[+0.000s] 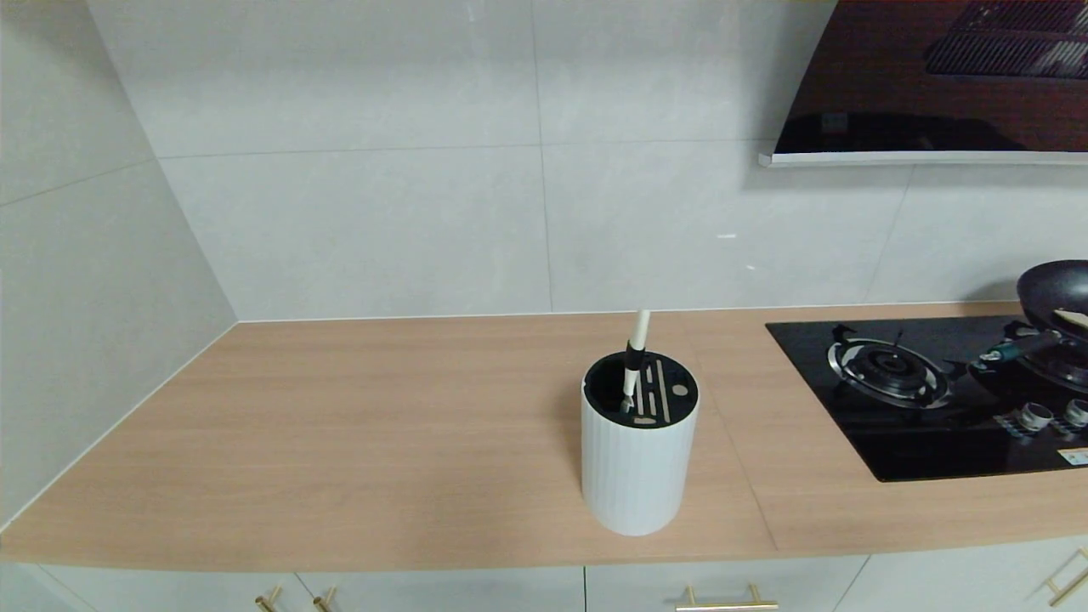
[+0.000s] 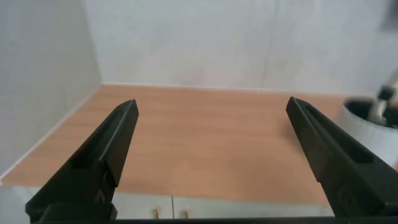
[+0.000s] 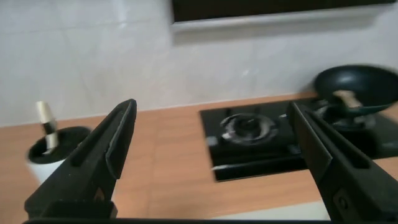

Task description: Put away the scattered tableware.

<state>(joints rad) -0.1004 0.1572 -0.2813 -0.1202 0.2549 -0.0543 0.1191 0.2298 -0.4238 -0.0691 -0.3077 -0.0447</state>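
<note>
Your left hand [image 2: 211, 106] and right hand [image 3: 211, 106]: both spread apart, holding nothing, back off desk [image 1: 340, 442] edge. One utensil [image 1: 635, 357] stands near upright in white holder [image 1: 639, 476], ahead between both hands.

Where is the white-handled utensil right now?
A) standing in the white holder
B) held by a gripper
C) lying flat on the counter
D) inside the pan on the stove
A: the utensil stands handle-up in the white holder on the counter.

The utensil holder [image 1: 637, 476] is ribbed white with a black top, the desk [image 1: 340, 442] pale wood-grain, the hob [image 1: 922, 446] black.
</note>
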